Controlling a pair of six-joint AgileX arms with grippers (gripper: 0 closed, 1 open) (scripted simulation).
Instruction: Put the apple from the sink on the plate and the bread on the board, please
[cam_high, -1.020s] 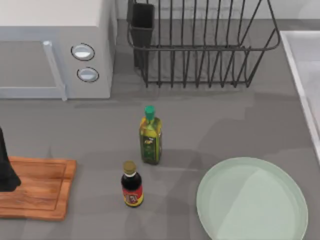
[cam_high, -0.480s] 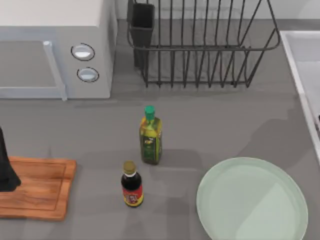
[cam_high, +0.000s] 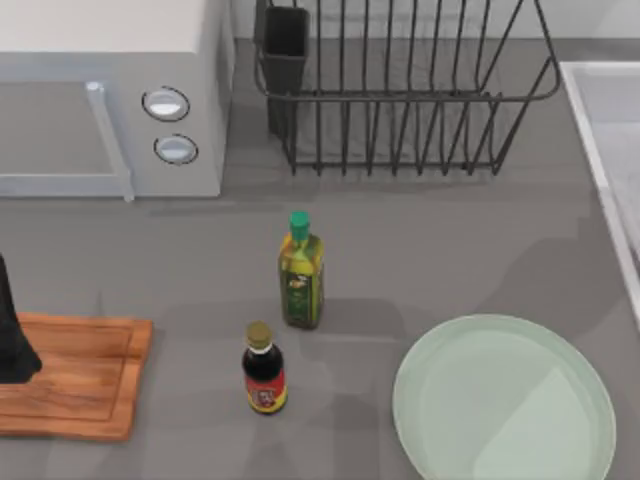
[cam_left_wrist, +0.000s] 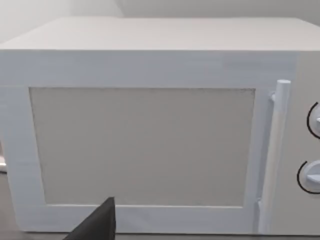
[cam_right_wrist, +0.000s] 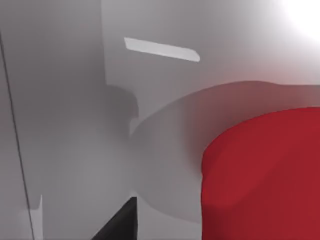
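A grey counter (cam_high: 450, 250) carried the empty plate (cam_high: 503, 398) and bare board (cam_high: 75, 375); the right pincer hung down in the sink (cam_right_wrist: 75, 125), the apple (cam_right_wrist: 265, 175) close beneath it, likely readying a grasp, its finger spread untellable; the left arm idled over the board, facing the microwave (cam_left_wrist: 150, 125).

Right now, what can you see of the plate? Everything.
The plate is large, round and pale mint green, smooth and plain with a slightly raised rim, glossy like ceramic or plastic. It lies flat on the grey counter at the top view's lower right, its lower edge cut off by the frame. Nothing is on it; soft shadows cross its face. It sits apart from the two bottles to its left and the sink rim to its right.
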